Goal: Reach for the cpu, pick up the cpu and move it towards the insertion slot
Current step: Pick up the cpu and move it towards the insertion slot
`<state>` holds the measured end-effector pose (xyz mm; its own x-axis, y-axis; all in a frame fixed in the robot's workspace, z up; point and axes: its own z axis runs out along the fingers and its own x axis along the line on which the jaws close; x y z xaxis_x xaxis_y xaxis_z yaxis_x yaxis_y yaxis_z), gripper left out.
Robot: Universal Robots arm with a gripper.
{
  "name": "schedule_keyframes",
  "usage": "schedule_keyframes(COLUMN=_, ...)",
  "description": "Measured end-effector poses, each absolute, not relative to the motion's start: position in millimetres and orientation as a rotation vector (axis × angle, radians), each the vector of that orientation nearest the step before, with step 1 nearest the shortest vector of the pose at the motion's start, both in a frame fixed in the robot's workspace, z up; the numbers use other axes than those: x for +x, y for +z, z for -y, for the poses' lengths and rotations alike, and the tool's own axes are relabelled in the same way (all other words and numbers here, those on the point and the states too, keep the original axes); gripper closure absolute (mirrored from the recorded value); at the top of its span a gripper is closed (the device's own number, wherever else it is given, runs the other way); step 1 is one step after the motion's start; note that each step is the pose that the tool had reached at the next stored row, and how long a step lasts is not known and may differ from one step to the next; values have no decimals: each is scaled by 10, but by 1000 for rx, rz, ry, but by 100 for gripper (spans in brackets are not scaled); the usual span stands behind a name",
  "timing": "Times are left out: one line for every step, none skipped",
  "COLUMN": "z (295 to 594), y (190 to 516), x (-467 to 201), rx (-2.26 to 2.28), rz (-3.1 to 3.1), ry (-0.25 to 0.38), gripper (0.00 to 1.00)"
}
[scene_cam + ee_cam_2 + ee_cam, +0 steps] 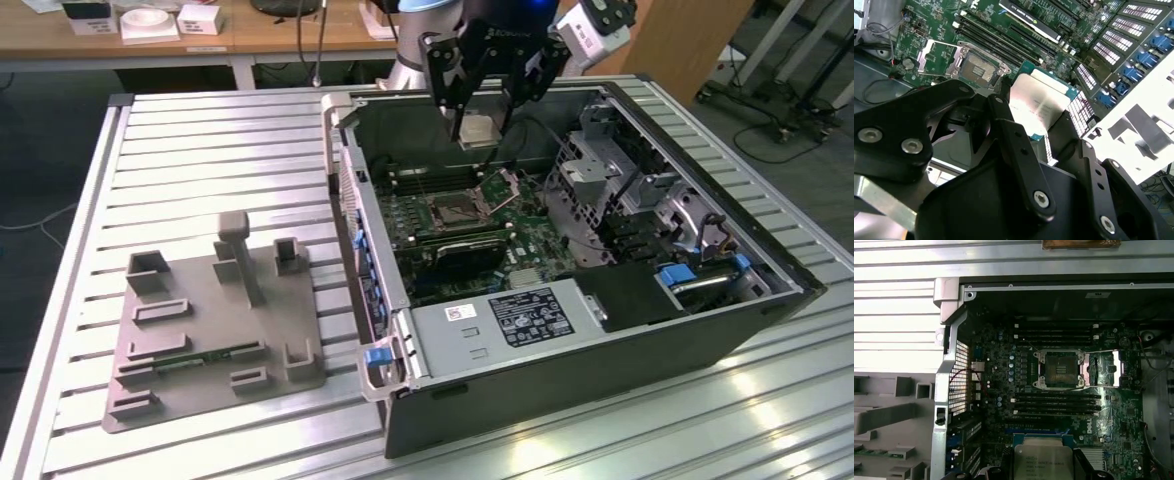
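The cpu [477,130], a flat square chip with a silvery top and thin green rim, hangs above the motherboard inside the open computer case, with my gripper [483,112] shut on it. In the second wrist view the cpu [1040,100] sits between the two black fingers [1004,117], its edges clamped. The insertion slot [458,210] lies below and nearer the case's front, with a dark centre in a silver frame and its hinged plate [505,188] swung open. In both wrist views the insertion slot [976,67] [1059,369] is bare, and the cpu [1043,462] is some way off it.
Long black memory slots [1056,402] run on both sides of the socket. A dark expansion card [461,258] and a power supply [514,318] lie nearer the case's front. A grey moulded fixture [214,320] stands on the slatted table [200,150] at the exterior view's left.
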<state>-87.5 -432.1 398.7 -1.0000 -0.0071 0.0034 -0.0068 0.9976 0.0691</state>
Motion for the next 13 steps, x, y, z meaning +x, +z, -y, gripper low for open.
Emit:
schedule_keyframes(z=4319, y=3986, x=-871, rx=11, rz=3136, ry=-108, gripper=46)
schedule_keyframes(z=4313, y=3986, x=-863, rx=11, rz=3136, ry=-108, gripper=46)
schedule_keyframes(z=4302, y=3984, x=-855, rx=11, rz=3136, ry=-108, gripper=46)
schedule_keyframes(z=4289, y=3983, x=-846, rx=11, rz=3136, ry=-108, gripper=46)
schedule_keyframes(z=4273, y=3982, x=-839, rx=11, rz=3136, ry=-108, gripper=46)
schedule_keyframes(z=4250, y=3980, x=-829, rx=11, rz=3136, ry=-108, gripper=46)
schedule_keyframes(z=4226, y=3977, x=-819, rx=11, rz=3136, ry=-108, gripper=46)
schedule_keyframes(z=4199, y=3975, x=-810, rx=11, rz=3136, ry=-108, gripper=46)
schedule_keyframes(z=4172, y=3972, x=-800, rx=11, rz=3136, ry=-108, gripper=46)
schedule_keyframes(z=4147, y=3971, x=-791, rx=11, rz=3136, ry=-108, gripper=46)
schedule_keyframes(z=4121, y=3969, x=-782, rx=11, rz=3136, ry=-108, gripper=46)
schedule_keyframes(z=4094, y=3966, x=-773, rx=11, rz=3136, ry=-108, gripper=46)
schedule_keyframes(z=4071, y=3963, x=-761, rx=11, rz=3136, ry=-108, gripper=46)
